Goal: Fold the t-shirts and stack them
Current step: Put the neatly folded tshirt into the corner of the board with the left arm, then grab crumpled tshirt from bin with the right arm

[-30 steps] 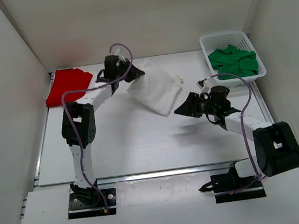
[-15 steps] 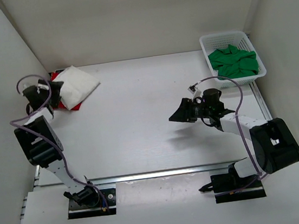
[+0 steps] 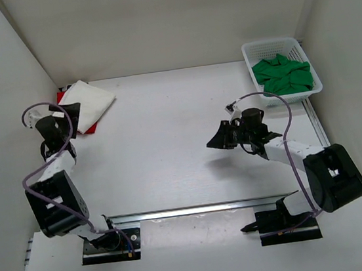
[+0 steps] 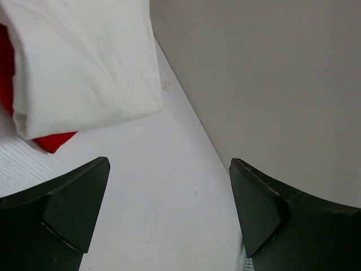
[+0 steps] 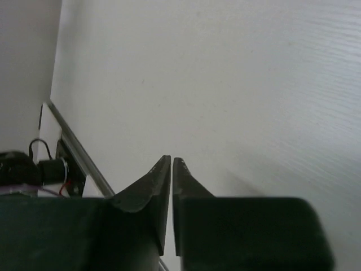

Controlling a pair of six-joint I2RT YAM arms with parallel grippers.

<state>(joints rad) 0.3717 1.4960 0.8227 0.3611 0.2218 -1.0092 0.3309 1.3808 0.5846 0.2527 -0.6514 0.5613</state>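
The green t-shirt (image 3: pixel 283 75) lies crumpled inside the white mesh basket (image 3: pixel 269 43) at the far right corner of the desk (image 3: pixel 172 169). Well apart from the basket, in the opposite far corner, the folded white t-shirt (image 3: pixel 90 102) rests on the red t-shirt (image 4: pixel 53 141), which peeks out under its edges. The left pincer (image 4: pixel 169 166) hangs just beside that stack, on the side farthest from the basket, spread wide and holding nothing. The right pincer (image 5: pixel 171 161) hovers over bare desk closer to the basket, its fingers pressed almost together, pinching nothing.
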